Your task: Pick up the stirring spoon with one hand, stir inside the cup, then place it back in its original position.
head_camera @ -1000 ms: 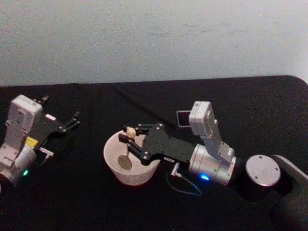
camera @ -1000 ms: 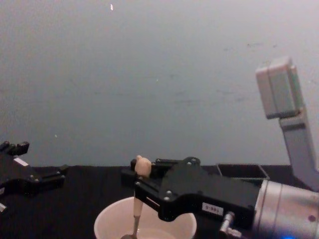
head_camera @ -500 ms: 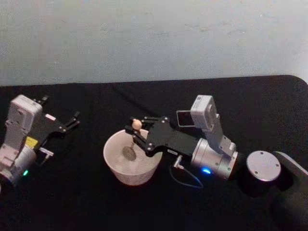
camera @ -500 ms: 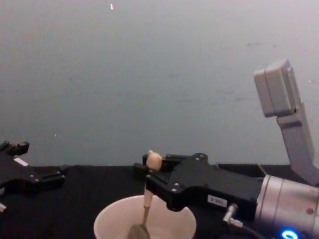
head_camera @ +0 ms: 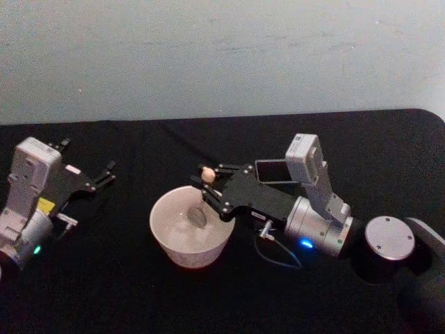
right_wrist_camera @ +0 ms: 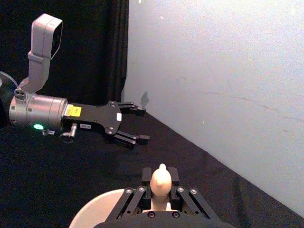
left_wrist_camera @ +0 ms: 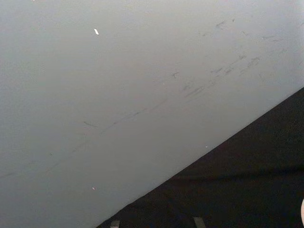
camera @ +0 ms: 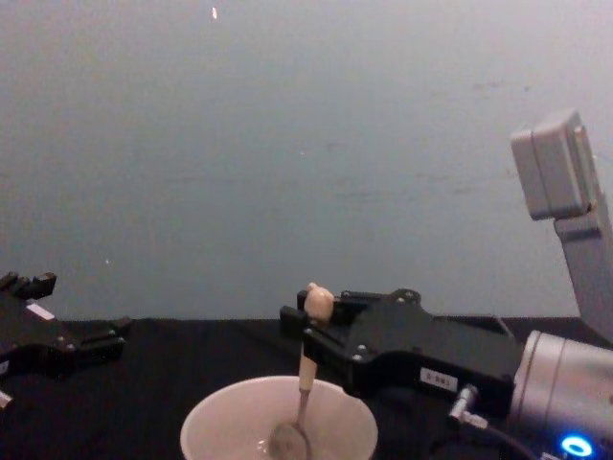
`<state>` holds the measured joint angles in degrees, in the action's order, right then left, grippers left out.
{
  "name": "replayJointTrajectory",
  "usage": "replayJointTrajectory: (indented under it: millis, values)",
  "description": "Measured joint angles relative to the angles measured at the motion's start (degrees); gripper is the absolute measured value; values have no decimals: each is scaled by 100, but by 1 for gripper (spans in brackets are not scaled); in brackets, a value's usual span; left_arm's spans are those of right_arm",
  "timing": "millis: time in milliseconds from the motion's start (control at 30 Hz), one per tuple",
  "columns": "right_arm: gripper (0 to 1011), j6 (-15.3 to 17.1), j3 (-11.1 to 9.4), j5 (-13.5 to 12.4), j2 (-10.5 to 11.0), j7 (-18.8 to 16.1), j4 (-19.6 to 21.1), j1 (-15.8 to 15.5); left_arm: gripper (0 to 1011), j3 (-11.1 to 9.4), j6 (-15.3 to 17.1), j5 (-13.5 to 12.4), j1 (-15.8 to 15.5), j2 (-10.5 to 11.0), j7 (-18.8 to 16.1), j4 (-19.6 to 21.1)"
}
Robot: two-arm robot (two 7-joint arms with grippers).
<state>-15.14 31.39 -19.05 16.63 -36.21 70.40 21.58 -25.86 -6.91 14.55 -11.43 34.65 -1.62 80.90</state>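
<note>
The cream-white cup stands on the black table in front of me, also low in the chest view. My right gripper reaches in from the right over the cup's right rim, shut on the stirring spoon. The spoon stands nearly upright. Its knob sticks up above the fingers and its metal bowl hangs inside the cup near the middle. In the right wrist view the knob sits between the fingers above the cup. My left gripper rests open at the far left, away from the cup.
A dark grey square holder stands just behind the right gripper's body. The right arm's base fills the table's right front. A pale wall rises behind the table's back edge. Bare black tabletop lies between the left gripper and the cup.
My right gripper has carried the spoon rightward across the cup, from near its middle to a little right of centre. The spoon's bowl followed inside the cup. The left arm has not moved.
</note>
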Motion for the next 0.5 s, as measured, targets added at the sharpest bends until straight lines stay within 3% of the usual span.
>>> replayJointTrajectory:
  millis: [267,500]
  values:
    - [202,-26,-70,-35,200,-107,200,-117,1001,0,0,0,0,0,0,0]
    - [202,-88,-66,-169,514,-388,623,-344,1001,0,0,0,0,0,0,0]
